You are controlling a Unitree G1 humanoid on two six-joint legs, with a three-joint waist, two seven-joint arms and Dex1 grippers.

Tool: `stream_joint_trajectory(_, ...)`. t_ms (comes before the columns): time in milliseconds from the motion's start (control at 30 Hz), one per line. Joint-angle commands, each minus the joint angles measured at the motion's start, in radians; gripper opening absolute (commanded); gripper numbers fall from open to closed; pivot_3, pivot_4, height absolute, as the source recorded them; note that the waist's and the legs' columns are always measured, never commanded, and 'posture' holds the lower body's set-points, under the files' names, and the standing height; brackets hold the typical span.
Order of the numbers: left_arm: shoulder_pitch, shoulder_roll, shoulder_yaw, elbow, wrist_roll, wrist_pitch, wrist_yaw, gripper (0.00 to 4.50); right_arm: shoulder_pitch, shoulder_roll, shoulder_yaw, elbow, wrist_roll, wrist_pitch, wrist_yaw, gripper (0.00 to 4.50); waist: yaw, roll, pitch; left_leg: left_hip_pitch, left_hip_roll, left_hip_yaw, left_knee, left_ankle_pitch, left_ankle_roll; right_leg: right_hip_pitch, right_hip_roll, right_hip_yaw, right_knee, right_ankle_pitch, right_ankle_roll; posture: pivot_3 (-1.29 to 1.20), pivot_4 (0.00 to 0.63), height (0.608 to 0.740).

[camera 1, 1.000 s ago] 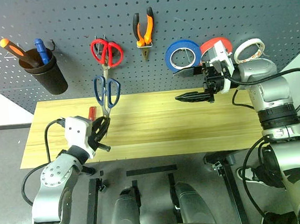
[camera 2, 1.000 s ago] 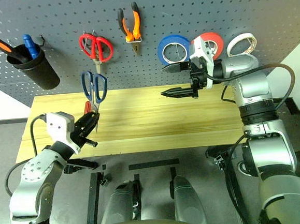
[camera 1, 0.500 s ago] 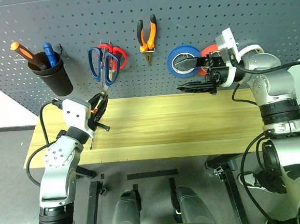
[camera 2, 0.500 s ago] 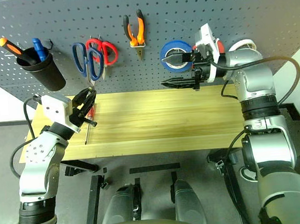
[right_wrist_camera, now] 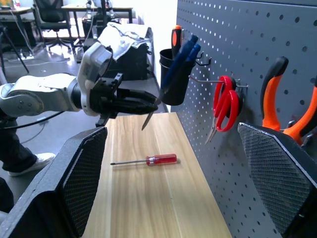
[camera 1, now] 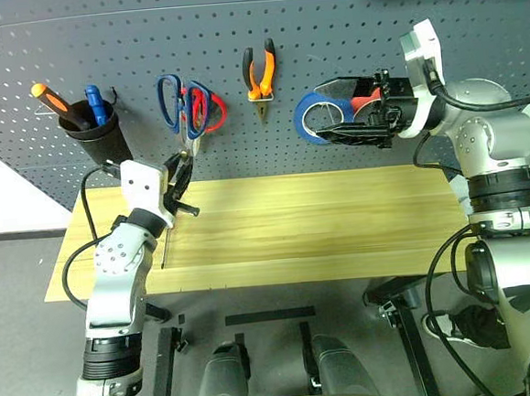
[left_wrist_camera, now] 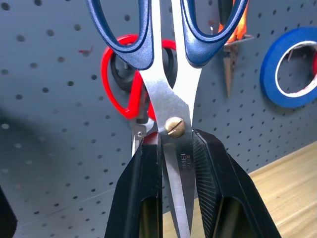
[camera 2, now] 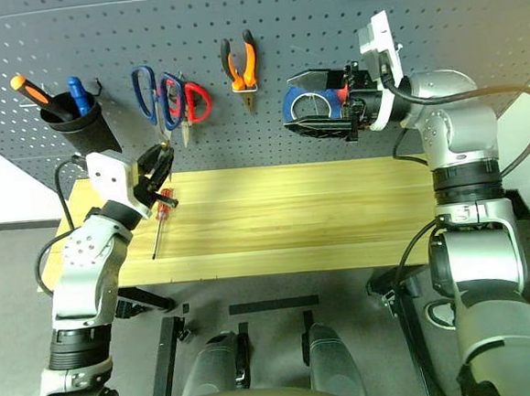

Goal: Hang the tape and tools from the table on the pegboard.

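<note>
Progress check, hanging job on pegboard.

Left gripper: fingers pressed together on blades of dark blue-handled scissors, just under the pivot screw. Handles raised above the gripper, up against the board, overlapping the red-handled scissors hanging directly behind. Whether a blue loop is already over a hook: cannot tell.

Right gripper: jaws spread wide, holding nothing, pointing across the board toward the left arm, hovering in front of the blue tape roll. Red-orange roll partly hidden behind it. Cream tape not made out clearly here; presumably masked by the right arm.

Done, by the look of it: orange-and-black pliers hung on the board, between the two grippers.

Left to do:
- scissors, in hand, not yet released;
- red-handled screwdriver, lying flat on table just below and beside the left gripper, untouched.

Cup with orange and blue screwdrivers out beyond the left gripper, not part of the job.

Judgement: roughly past halfway; screwdriver likely the last item.
</note>
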Motion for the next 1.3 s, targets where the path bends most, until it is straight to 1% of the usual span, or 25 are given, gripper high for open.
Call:
stream_joint_trajectory(33, -0.037, 0.006, -0.012, -0.003, 0.029, 0.010, 0.021, 0.54, -0.010, -0.019, -0.016, -0.045, 0.009, -0.005, -0.005, 4.50, -0.001, 0.000, -0.002, 0.000, 0.000, 0.000, 0.000, 0.000, 0.000, 0.000, 0.000, 0.000, 0.000, 0.000, 0.000, 0.04, 0.086, 0.740)
stream_joint_trajectory(233, -0.076, 0.013, -0.018, 0.065, 0.046, 0.048, 0.033, 0.54, -0.005, -0.019, -0.011, -0.045, 0.002, -0.012, -0.011, 4.50, -0.002, 0.001, -0.010, 0.000, 0.000, 0.000, 0.000, 0.000, 0.000, 0.000, 0.001, 0.000, 0.001, 0.000, 0.000, 0.03, 0.084, 0.740)
stream_joint_trajectory(333, -0.111, 0.009, -0.028, 0.139, 0.064, 0.039, 0.043, 0.54, -0.001, -0.017, -0.008, -0.047, -0.002, -0.017, -0.015, 4.50, -0.001, 0.002, -0.017, 0.000, 0.000, 0.000, 0.000, 0.000, 0.000, 0.000, 0.000, 0.000, 0.001, 0.000, 0.000, 0.03, 0.081, 0.740)
stream_joint_trajectory(467, -0.184, -0.024, -0.010, 0.279, 0.052, 0.011, 0.066, 0.54, 0.004, -0.013, -0.006, -0.052, -0.005, -0.020, -0.022, 4.50, 0.001, 0.002, -0.019, 0.000, -0.001, 0.000, 0.001, 0.000, 0.000, 0.000, 0.001, 0.000, 0.002, 0.000, 0.000, 0.04, 0.080, 0.740)
stream_joint_trajectory(567, -0.251, -0.034, -0.030, 0.449, 0.077, -0.059, 0.064, 0.54, 0.006, -0.004, -0.001, -0.055, -0.008, -0.021, -0.031, 4.50, 0.000, 0.002, -0.019, 0.000, -0.001, 0.000, 0.002, 0.000, 0.000, 0.000, 0.000, 0.000, 0.002, 0.000, 0.000, 0.04, 0.080, 0.740)
stream_joint_trajectory(667, -0.312, -0.040, -0.043, 0.568, 0.095, -0.123, 0.056, 0.54, 0.008, 0.000, 0.002, -0.061, -0.008, -0.018, -0.037, 4.50, -0.001, 0.002, -0.020, 0.000, -0.001, 0.000, 0.002, 0.000, 0.000, 0.000, 0.001, 0.000, 0.002, 0.000, 0.000, 0.04, 0.090, 0.740)
stream_joint_trajectory(733, -0.352, -0.039, -0.039, 0.628, 0.100, -0.157, 0.060, 1.24, 0.010, 0.000, 0.003, -0.065, -0.007, -0.016, -0.040, 4.50, -0.001, 0.002, -0.020, 0.001, -0.001, 0.000, 0.002, 0.000, 0.000, 0.000, 0.001, 0.000, 0.002, 0.000, 0.000, 0.04, 0.093, 0.740)
stream_joint_trajectory(767, -0.368, -0.038, -0.035, 0.652, 0.100, -0.173, 0.061, 1.41, 0.011, 0.001, 0.004, -0.066, -0.007, -0.016, -0.041, 4.50, -0.002, 0.002, -0.020, 0.000, -0.002, 0.000, 0.002, 0.000, 0.000, 0.000, 0.001, 0.000, 0.002, 0.000, 0.000, 0.04, 0.093, 0.740)
stream_joint_trajectory(867, -0.398, -0.030, -0.022, 0.686, 0.095, -0.208, 0.059, 2.32, 0.021, -0.002, 0.005, -0.077, -0.004, -0.014, -0.045, 4.50, -0.001, 0.002, -0.020, 0.000, -0.002, 0.000, 0.002, 0.000, 0.000, 0.000, 0.001, 0.000, 0.002, 0.000, 0.000, 0.03, 0.095, 0.740)
stream_joint_trajectory(933, -0.385, -0.025, -0.017, 0.659, 0.083, -0.220, 0.045, 2.91, 0.028, -0.005, 0.004, -0.087, 0.001, -0.010, -0.047, 4.50, -0.002, 0.002, -0.020, 0.000, -0.002, 0.000, 0.002, 0.000, 0.000, 0.000, 0.000, 0.000, 0.002, 0.000, 0.000, 0.03, 0.096, 0.740)
stream_joint_trajectory(1000, -0.356, -0.016, -0.013, 0.606, 0.063, -0.218, 0.015, 3.65, 0.034, -0.009, 0.001, -0.100, 0.007, -0.001, -0.046, 4.50, -0.003, 0.002, -0.020, 0.000, -0.002, 0.000, 0.002, 0.000, 0.000, 0.000, 0.000, 0.000, 0.003, 0.000, 0.000, 0.04, 0.096, 0.740)
stream_joint_trajectory(1067, -0.304, 0.000, -0.001, 0.503, 0.026, -0.195, -0.027, 4.23, 0.044, -0.013, -0.001, -0.119, 0.015, 0.012, -0.043, 4.50, -0.005, 0.002, -0.020, 0.001, -0.001, 0.000, 0.002, 0.000, 0.000, -0.001, 0.000, 0.000, 0.003, 0.000, 0.000, 0.04, 0.098, 0.740)
stream_joint_trajectory(1300, -0.065, 0.081, 0.051, 0.115, -0.067, 0.026, -0.065, 4.23, 0.092, 0.003, 0.035, -0.215, 0.043, 0.109, -0.056, 4.50, -0.005, 0.002, -0.020, 0.001, 0.000, -0.001, 0.002, 0.000, 0.000, -0.002, 0.000, 0.002, 0.006, 0.000, 0.000, 0.06, 0.111, 0.740)
